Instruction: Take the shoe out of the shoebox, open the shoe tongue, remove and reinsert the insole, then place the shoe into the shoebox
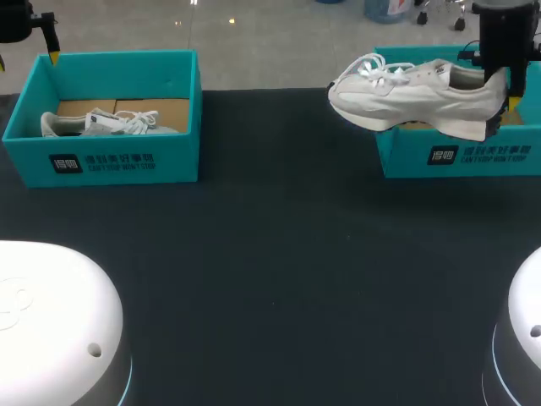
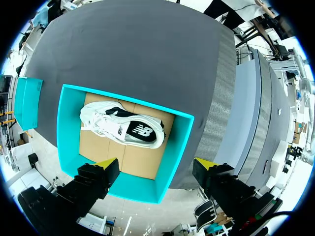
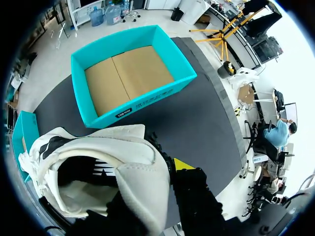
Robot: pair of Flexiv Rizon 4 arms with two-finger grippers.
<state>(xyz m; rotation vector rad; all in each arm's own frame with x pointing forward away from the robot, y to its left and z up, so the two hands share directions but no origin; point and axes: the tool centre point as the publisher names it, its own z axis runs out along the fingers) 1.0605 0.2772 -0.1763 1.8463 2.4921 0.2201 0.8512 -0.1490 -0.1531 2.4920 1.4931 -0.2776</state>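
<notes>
A white shoe (image 1: 418,97) hangs upright in the air above the front of the right teal shoebox (image 1: 456,155). My right gripper (image 1: 507,91) is shut on its heel. In the right wrist view the heel collar (image 3: 123,172) sits between the fingers, one yellow tip (image 3: 183,163) shows, and the right shoebox (image 3: 133,73) below shows only its cardboard floor. A second white shoe (image 1: 110,124) lies in the left teal shoebox (image 1: 101,161). My left gripper (image 1: 27,59) hangs open behind that box, looking down on the second shoe (image 2: 123,129) with nothing between its fingers (image 2: 106,163).
The dark table mat (image 1: 279,254) spreads between the two boxes and toward the front. Both white arm bases (image 1: 51,330) stand at the near corners. The left shoebox (image 2: 64,128) sits near the table's back edge.
</notes>
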